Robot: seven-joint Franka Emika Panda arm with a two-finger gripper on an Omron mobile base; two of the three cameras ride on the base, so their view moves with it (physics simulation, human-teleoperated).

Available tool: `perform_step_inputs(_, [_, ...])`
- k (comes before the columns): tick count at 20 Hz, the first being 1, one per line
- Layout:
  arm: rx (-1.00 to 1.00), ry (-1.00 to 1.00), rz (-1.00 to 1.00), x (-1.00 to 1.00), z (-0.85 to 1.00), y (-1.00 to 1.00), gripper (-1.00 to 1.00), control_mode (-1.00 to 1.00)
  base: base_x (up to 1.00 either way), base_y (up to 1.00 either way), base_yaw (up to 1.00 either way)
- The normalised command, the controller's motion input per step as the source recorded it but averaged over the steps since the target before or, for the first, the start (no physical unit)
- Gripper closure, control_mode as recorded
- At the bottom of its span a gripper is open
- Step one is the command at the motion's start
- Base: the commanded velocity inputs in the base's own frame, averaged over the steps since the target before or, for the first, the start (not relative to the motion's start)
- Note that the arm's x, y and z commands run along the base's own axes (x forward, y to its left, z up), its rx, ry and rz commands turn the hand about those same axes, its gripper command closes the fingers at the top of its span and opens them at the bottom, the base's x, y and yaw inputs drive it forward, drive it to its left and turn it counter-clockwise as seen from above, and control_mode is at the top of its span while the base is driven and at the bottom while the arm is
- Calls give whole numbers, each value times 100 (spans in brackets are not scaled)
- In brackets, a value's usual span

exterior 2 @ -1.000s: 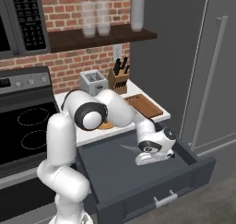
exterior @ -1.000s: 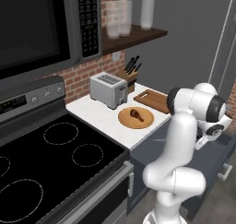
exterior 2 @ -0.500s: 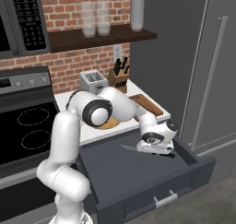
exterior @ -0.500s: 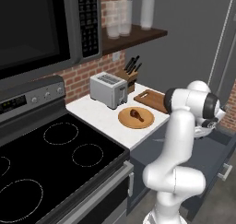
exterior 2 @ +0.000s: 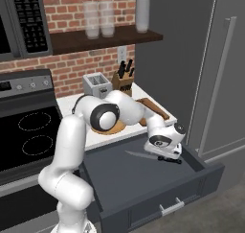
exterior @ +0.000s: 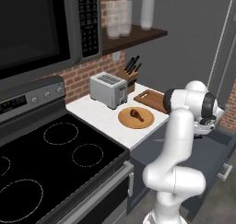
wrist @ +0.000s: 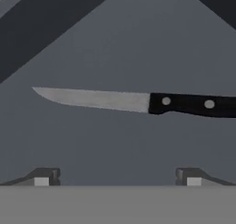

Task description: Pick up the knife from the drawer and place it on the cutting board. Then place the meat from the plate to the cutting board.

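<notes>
- Claw raised back over the open drawer since a moment earlier, jaws spread wide, empty.
- Knife lay flat just ahead of the fingertips, ungrasped.
- Meant grasp imminent; cutting board unfilled.

A glossy white arm of rounded, bulbous segments with dark grey joint rings, ending in a white hand tipped dark.

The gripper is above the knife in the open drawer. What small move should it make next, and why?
Probably lower a little over the dark handle, then close. The gripper is open, and the knife lies flat on the floor of the drawer, untouched. In the hand view the handle sits toward one side, so a small shift that way may help.
</notes>
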Motion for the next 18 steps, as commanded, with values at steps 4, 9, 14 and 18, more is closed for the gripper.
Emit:
perform_step_inputs(4, [0, 1, -27, 3, -7, 0, -100, -100, 0, 0, 0])
perform_step_inputs(9, [0, 13, -49, -12, -12, 0, -100, -100, 0, 0, 0])
perform_step_inputs(14, [0, 16, -53, -9, -7, 9, -100, -100, 0, 0, 0])
perform_step_inputs(18, [0, 13, -48, 7, 0, 1, -100, -100, 0, 0, 0])
